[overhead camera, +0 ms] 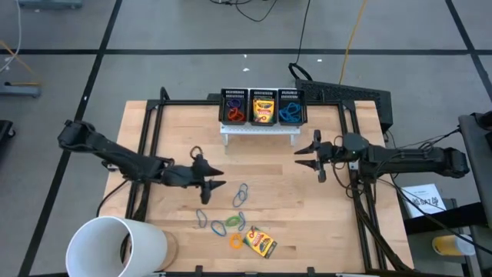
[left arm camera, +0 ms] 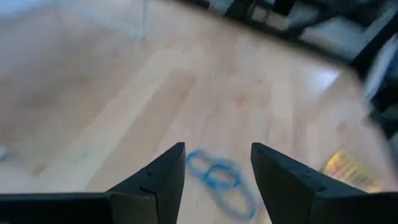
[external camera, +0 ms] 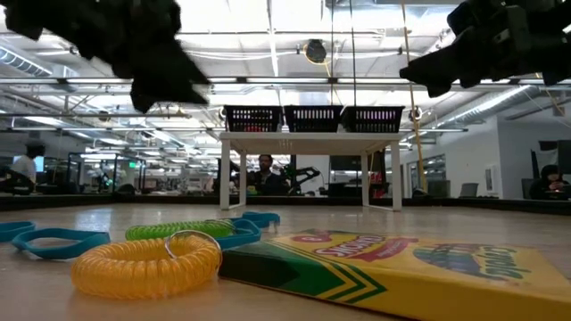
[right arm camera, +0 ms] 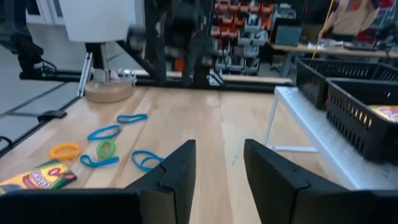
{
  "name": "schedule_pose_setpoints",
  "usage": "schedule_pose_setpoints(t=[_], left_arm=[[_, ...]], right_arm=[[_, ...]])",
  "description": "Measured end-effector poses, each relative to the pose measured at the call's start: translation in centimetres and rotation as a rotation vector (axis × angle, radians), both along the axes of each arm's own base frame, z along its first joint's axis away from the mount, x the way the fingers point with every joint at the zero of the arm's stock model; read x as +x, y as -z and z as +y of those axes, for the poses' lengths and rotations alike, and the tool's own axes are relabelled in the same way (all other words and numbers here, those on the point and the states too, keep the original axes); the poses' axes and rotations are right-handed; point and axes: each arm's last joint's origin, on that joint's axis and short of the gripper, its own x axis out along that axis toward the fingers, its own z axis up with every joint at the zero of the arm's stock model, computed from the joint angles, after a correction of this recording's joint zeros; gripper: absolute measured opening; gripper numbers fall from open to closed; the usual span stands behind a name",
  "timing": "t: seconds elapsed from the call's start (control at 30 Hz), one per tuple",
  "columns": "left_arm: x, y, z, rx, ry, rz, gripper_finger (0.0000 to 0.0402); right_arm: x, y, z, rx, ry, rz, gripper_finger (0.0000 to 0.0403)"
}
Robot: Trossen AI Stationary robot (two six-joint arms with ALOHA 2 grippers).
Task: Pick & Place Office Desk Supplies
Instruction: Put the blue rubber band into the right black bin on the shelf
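Worktop (overhead camera: 323, 215): pale wood planks, smooth, satin sheen, grain visible. Crayon box (external camera: 419, 263): printed card, glossy yellow and green. Orange loop (external camera: 145, 264): ribbed coiled plastic, translucent, shiny; green loop (external camera: 178, 229) likewise. Blue loops (right arm camera: 106, 132): flat, smooth, matt. Bins (overhead camera: 263, 107): black mesh. Rack (overhead camera: 260, 128) beneath: white, matt. Cup (overhead camera: 115, 246): white, smooth. Left hand (left arm camera: 217, 171) fingers: dark matt plastic.
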Motion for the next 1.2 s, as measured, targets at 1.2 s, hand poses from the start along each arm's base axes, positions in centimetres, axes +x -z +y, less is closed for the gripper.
schedule_pose_setpoints(t=[1.2], left_arm=[[10.2,9.5,0.8,-0.048,0.009,0.485,0.0154]], right_arm=[[0.0,1.3,-0.2,-0.018,0.015,-0.074,0.0114]])
